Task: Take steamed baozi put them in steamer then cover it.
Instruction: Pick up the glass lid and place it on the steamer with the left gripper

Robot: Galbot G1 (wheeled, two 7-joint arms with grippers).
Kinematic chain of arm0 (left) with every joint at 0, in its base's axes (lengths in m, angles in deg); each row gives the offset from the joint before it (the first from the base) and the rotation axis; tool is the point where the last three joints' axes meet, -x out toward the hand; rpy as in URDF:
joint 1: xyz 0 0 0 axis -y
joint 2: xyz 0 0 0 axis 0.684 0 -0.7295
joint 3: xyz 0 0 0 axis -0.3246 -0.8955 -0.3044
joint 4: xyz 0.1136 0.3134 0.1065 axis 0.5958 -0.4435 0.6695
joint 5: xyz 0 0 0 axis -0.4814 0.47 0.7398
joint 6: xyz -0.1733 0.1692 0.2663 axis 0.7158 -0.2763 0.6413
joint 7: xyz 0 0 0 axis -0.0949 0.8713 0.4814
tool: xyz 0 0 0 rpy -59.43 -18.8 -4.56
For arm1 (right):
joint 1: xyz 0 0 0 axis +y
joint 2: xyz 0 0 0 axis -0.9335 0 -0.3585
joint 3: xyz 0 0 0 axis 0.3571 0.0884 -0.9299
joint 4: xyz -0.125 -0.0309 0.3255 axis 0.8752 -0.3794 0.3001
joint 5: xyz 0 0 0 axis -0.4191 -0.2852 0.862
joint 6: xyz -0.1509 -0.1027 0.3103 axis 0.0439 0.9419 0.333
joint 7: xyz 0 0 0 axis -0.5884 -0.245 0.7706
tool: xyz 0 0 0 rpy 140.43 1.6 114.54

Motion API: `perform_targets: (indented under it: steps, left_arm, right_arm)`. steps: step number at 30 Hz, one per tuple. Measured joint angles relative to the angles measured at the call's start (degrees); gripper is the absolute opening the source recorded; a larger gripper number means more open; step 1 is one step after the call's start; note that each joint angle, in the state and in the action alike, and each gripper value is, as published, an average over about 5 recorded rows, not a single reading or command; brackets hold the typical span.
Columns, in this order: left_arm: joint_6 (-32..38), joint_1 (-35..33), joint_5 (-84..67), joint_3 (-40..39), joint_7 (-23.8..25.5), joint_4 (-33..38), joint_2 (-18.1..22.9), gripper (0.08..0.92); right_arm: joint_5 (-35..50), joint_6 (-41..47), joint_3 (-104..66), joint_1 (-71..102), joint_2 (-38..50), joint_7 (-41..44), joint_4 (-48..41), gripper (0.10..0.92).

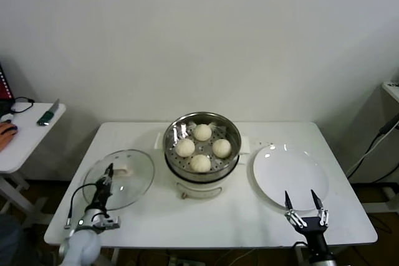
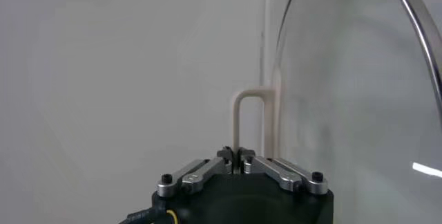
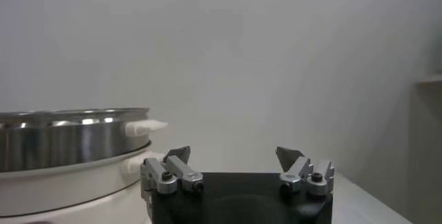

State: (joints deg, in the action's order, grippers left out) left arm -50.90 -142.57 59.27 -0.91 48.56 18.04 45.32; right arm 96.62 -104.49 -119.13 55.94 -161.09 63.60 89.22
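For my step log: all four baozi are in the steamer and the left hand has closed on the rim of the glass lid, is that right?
Not quite. The four baozi are in the steamer, but the left hand has closed on the glass lid's cream handle, not its rim, as the left wrist view shows.

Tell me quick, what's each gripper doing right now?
Left gripper: shut on the cream-white handle of the round clear glass lid.
Right gripper: open, empty, beside the flat white plate.
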Motion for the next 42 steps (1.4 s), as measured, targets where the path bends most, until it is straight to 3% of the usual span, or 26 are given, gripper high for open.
perform_targets:
  steps: [13, 25, 33, 42]
  left_arm:
    - [-4.51, -2.38, -8.26, -0.91, 5.84, 13.39, -6.56, 0.137]
    - [-19.64, -1.25, -14.83, -6.47, 15.5, 27.89, -13.09, 0.137]
    - [-29.32, 1.89, -13.78, -13.55, 20.89, 34.53, -12.95, 0.137]
    - [-34.73, 6.78, -7.63, -22.95, 25.49, 36.39, -8.66, 0.137]
  right_arm:
    - [-2.04, 0.83, -0.9, 0.1, -0.48, -1.85, 0.72, 0.823]
    - [-3.82, 1.31, -1.34, -0.08, -0.84, -2.98, 1.72, 0.823]
    - [-4.01, 1.13, -1.36, -0.8, -0.63, -3.17, 1.45, 0.823]
    - [-3.97, 0.79, -1.27, -1.59, -0.35, -3.46, 1.01, 0.823]
